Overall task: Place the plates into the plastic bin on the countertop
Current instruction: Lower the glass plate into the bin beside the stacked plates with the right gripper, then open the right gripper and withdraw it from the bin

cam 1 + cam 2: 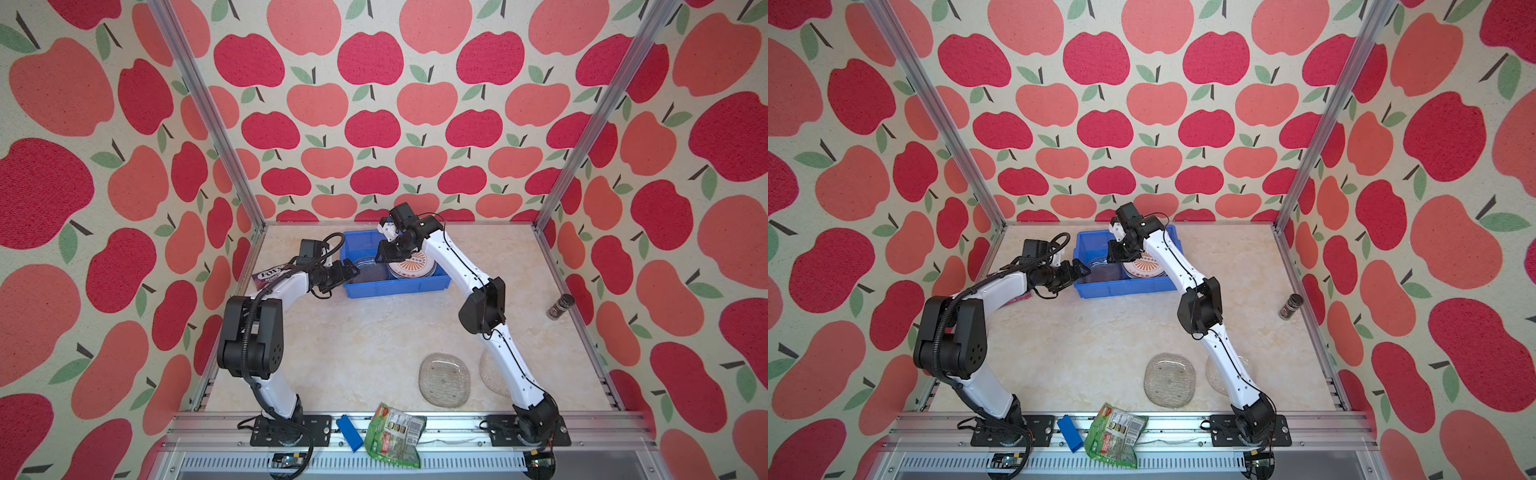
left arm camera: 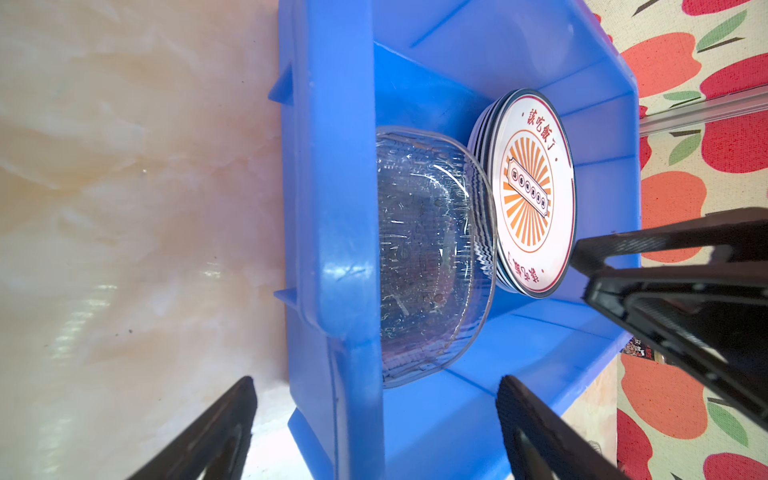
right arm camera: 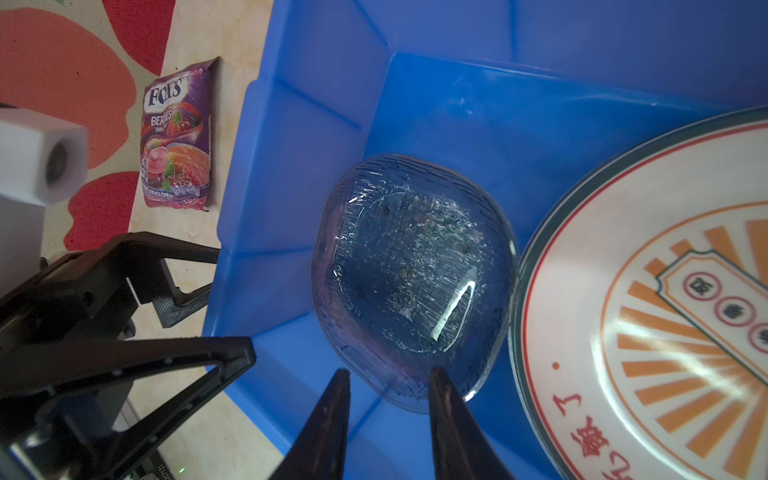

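Two piles sit in the plastic bin [image 1: 395, 287], at twelve o'clock on the tabletop [image 1: 353, 345]. A stack of round white plates [image 1: 409, 268], orange sunburst on top, fills the three o'clock side. A binned glass plate [image 1: 368, 270] lies on the nine o'clock side, its rim against that stack. Whether more glass lies under it, I cannot tell. Just over its near rim hangs the right end effector [image 3: 386, 370], jaws part-way apart and, as far as the wrist view shows, gripping nothing. The left end effector [image 2: 376, 380] is spread wide and empty, astride the bin's nine o'clock wall. Further out, at five o'clock, two more are on the tabletop: a loose glass plate [image 1: 444, 380] in the open, and a second glass plate [image 1: 490, 372] half hidden behind the right arm. My read: mostly done, and those two are what is left.
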